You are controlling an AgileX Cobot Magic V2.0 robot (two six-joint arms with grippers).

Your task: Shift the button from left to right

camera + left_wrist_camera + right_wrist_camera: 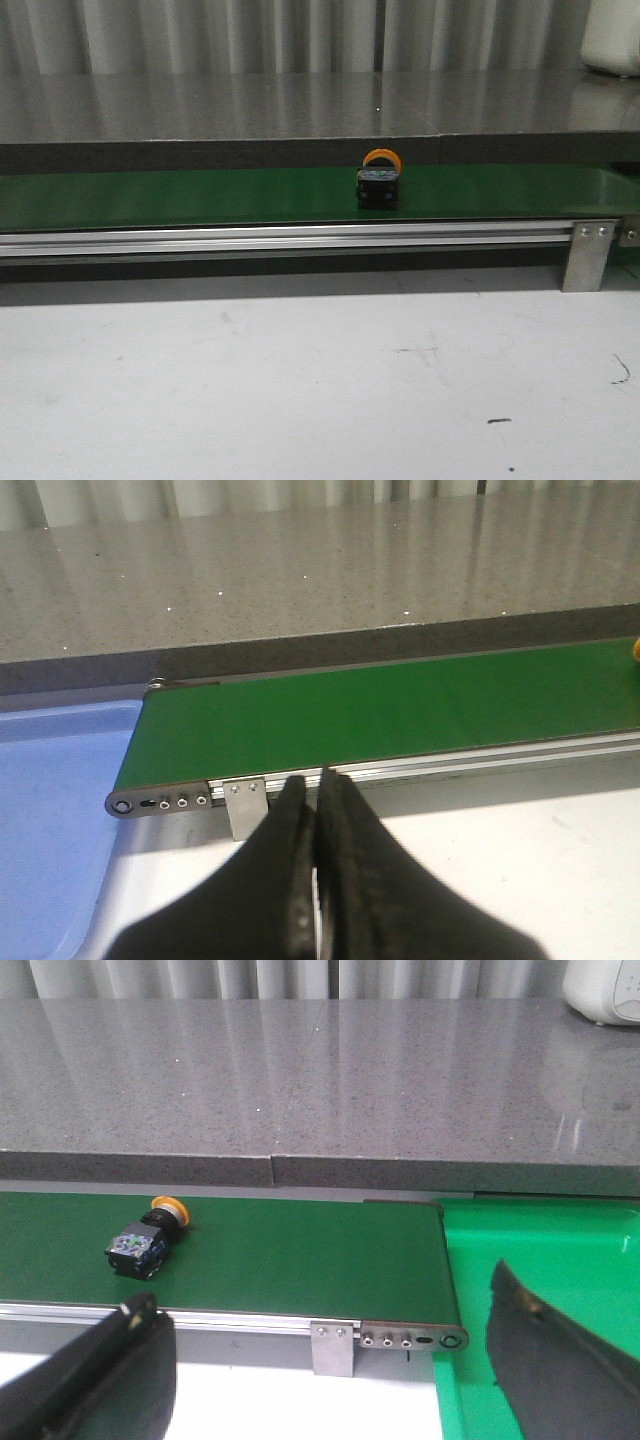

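Note:
The button (378,182), a black blocky body with a round orange-yellow cap, lies on its side on the green belt (200,197), right of the belt's middle in the front view. It also shows in the right wrist view (145,1240), with a sliver of its cap at the edge of the left wrist view (636,648). My left gripper (314,778) is shut and empty, over the white table near the belt's left end. My right gripper (320,1285) is open and empty, near the belt's right end, short of the button. Neither gripper shows in the front view.
A blue tray (50,810) lies past the belt's left end. A green tray (560,1260) lies past its right end. The belt's aluminium rail (300,238) and bracket (588,255) face the white table (300,380). A grey counter (300,105) runs behind, with a white object (612,35) on it.

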